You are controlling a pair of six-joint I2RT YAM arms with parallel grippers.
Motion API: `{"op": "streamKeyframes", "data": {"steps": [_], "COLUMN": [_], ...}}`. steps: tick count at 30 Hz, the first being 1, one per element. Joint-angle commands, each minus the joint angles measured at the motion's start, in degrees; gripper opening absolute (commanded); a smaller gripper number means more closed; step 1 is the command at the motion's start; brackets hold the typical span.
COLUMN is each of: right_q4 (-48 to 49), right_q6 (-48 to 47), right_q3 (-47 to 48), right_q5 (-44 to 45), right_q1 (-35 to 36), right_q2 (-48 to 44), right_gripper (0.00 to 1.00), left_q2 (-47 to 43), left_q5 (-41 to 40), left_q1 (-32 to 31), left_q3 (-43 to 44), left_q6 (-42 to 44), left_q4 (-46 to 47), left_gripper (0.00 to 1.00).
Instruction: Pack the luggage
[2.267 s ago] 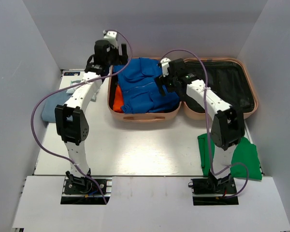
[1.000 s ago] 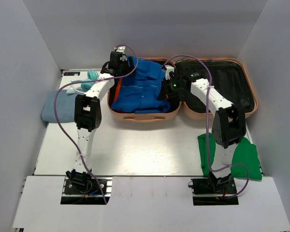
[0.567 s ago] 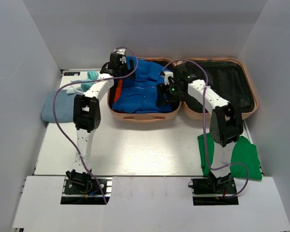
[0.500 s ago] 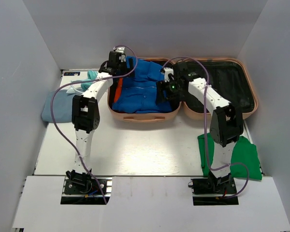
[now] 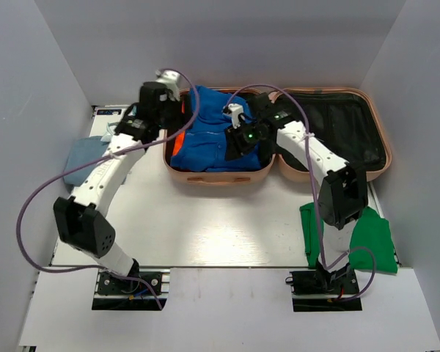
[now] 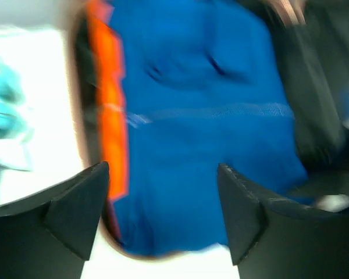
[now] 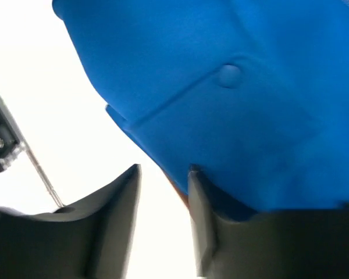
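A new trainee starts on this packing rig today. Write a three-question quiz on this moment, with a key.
1. True or false: the blue garment lies in the left half of the luggage.
2. The loose garment at the right edge of the table is: A green, B yellow, C red.
3. Fill in: the left claw stands ____, with nothing between its fingers.
Key: 1 true; 2 A; 3 open.
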Motion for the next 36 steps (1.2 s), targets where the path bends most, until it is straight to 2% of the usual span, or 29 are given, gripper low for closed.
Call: {"op": "streamKeyframes", "data": {"steps": [1, 2, 4, 6, 8, 13, 15, 19, 22, 23, 24, 25, 26, 27, 30, 32, 34, 35, 36], "right_q4": [1.18, 1.46, 1.81, 3.3, 4.79, 10.41, 10.78, 9.38, 6.31, 5.34, 2.2, 1.47, 1.29, 1.55, 1.73, 0.59, 1.11, 2.07, 2.69], "right_q6": [0.54, 2.38, 3.18, 4.15, 5.55, 7.39, 7.23, 4.7, 3.8, 3.37, 3.1, 2.84, 2.49, 2.22, 2.13, 3.35, 4.59, 5.11, 5.73], "right_q3": [-1.15, -0.8, 0.08, -0.36, -0.01, -3.41, -4.05, -4.31, -2.12, 0.67, 1.31, 2.01, 1.32, 0.62, -3.6, -5.53, -9.31, -13.41, -14.5], "right_q5": [-1.22, -1.39, -1.22, -0.87, 1.4, 8.7, 9.15, 7.92, 6.35, 5.04, 4.59, 4.32, 3.28, 3.0, 1.69, 2.12, 4.75, 11.63, 13.96], "right_q1": [0.65, -0.39, 0.3, 0.47, 0.13, -0.05, -0.14, 0.04, -0.05, -0.14, -0.14, -0.23, -0.31, -0.23, -0.84, -1.98, -2.6, -2.51, -2.69], "right_q2": [3.34, 5.27, 7.82, 10.55, 13.61, 15.83, 15.49, 13.47, 10.83, 9.87, 8.47, 6.19, 4.86, 1.98, -5.93, -8.06, -13.07, -14.56, -17.97], "right_gripper": [0.41, 0.39, 0.39, 0.39, 0.35, 0.35, 0.35, 0.38, 0.5, 0.55, 0.65, 0.69, 0.73, 0.9, 0.9, 0.9, 0.9, 0.9, 0.9], "left_q2": [6.05, 8.42, 11.24, 17.92, 20.47, 22.33, 24.16, 24.27, 24.61, 24.88, 24.88, 24.44, 24.44, 23.48, 21.9, 19.61, 15.93, 14.0, 12.94], "left_q5": [10.13, 15.2, 17.01, 17.98, 17.19, 12.2, 7.18, 6.11, 6.64, 6.29, 6.11, 5.94, 5.5, 4.89, -1.87, -6.89, -9.79, -11.1, -11.9], "left_q1": [-1.72, -1.72, -1.46, -1.46, -1.54, -0.93, -0.84, -0.66, -0.84, -0.75, -0.93, -0.84, -1.01, -1.45, -2.94, -3.74, -4.53, -4.62, -4.97], "left_q3": [-4.47, -4.38, -2.81, -0.43, -0.67, -5.24, -6.49, -7.01, -1.6, 0.09, 5.41, 7.03, 8.61, 13.33, 19.67, 21.8, 21.64, 20.33, 18.58], "left_q6": [2.37, 2.37, 1.93, 2.19, 2.81, 4.56, 4.39, 4.83, 5.09, 4.92, 4.74, 4.31, 4.48, 4.48, 4.22, 4.3, 4.65, 4.39, 4.22], "left_q4": [-4.19, -4.71, -4.8, -7.26, -4.75, 0.44, 1.52, 2.75, 1.97, -1.43, -2.51, -3.39, -6.1, -7.0, -10.86, -14.21, -14.04, -14.04, -14.21], "left_gripper": [0.75, 0.72, 0.67, 0.64, 0.64, 0.66, 0.66, 0.66, 0.72, 0.75, 0.81, 0.94, 1.0, 1.0, 1.0, 1.0, 1.0, 1.0, 1.0]}}
